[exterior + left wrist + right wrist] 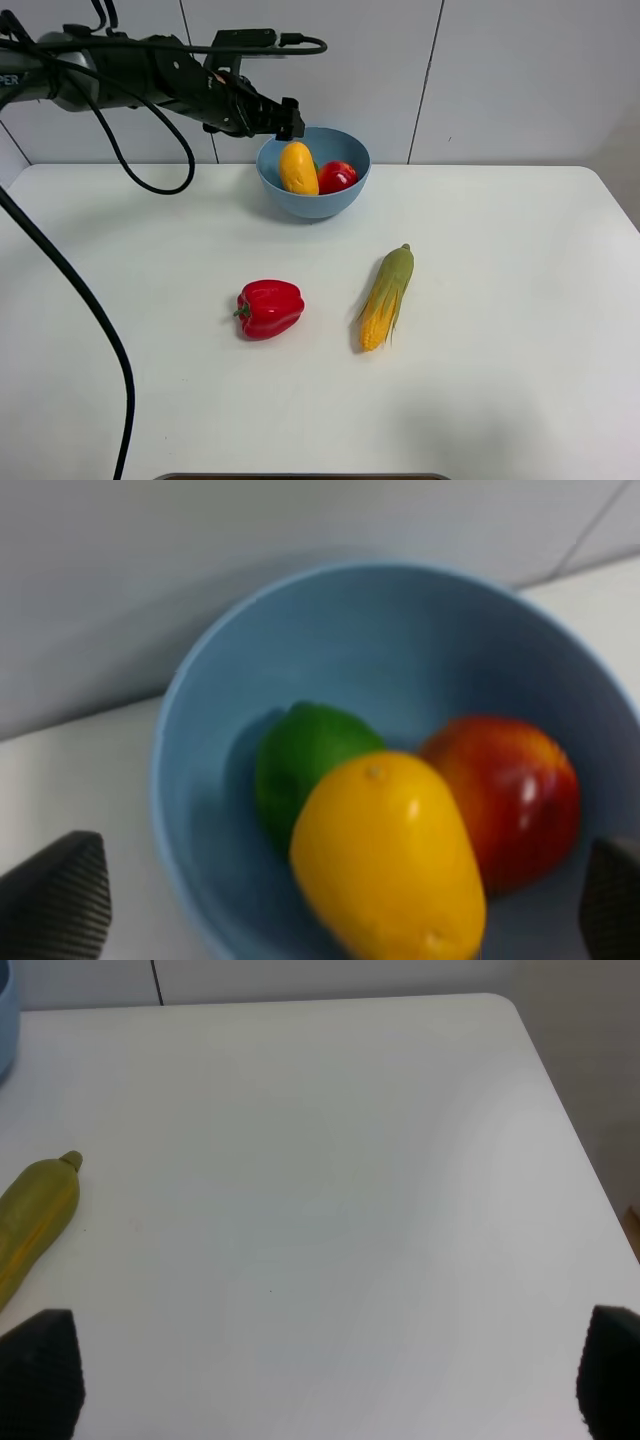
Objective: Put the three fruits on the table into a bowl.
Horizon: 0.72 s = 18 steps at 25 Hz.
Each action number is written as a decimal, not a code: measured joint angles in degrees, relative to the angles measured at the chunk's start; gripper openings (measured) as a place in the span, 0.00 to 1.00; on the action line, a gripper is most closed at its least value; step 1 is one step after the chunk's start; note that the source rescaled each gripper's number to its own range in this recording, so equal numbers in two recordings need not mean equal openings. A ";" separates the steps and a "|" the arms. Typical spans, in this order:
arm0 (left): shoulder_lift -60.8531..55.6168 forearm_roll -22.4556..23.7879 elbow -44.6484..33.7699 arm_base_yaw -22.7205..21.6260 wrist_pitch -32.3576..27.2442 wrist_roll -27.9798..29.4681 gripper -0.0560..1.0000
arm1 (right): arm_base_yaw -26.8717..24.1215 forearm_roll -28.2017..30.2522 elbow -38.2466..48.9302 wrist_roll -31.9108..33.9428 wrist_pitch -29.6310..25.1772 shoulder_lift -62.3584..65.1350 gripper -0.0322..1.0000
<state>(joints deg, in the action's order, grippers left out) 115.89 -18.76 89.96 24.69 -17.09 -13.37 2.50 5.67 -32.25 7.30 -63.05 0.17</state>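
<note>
White table [500, 300], far right bare.

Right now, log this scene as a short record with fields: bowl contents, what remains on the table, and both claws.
bowl contents: mango, red apple-like fruit, green fruit, all inside the light-blue bowl
left on table: red bell pepper, corn cob
left claw: open, above the bowl, holding nothing
right claw: open, over bare tabletop

In the high view the mango [298, 167] is hiding the green fruit. The right wrist picture's edge is cutting off the corn cob [32, 1222] and bowl [5, 1020].
</note>
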 joint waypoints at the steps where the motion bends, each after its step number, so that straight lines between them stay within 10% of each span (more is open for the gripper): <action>1: -1.08 0.57 0.00 -0.27 -2.05 0.00 0.88 | 0.00 0.00 0.00 0.00 0.00 0.00 1.00; 18: -18.82 8.73 0.00 -14.44 -50.71 9.78 0.88 | 0.00 0.00 0.00 0.00 0.00 0.00 1.00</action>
<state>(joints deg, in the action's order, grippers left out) 97.07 -10.03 89.96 10.25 -67.80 -3.59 2.50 5.67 -32.25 7.30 -63.05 0.17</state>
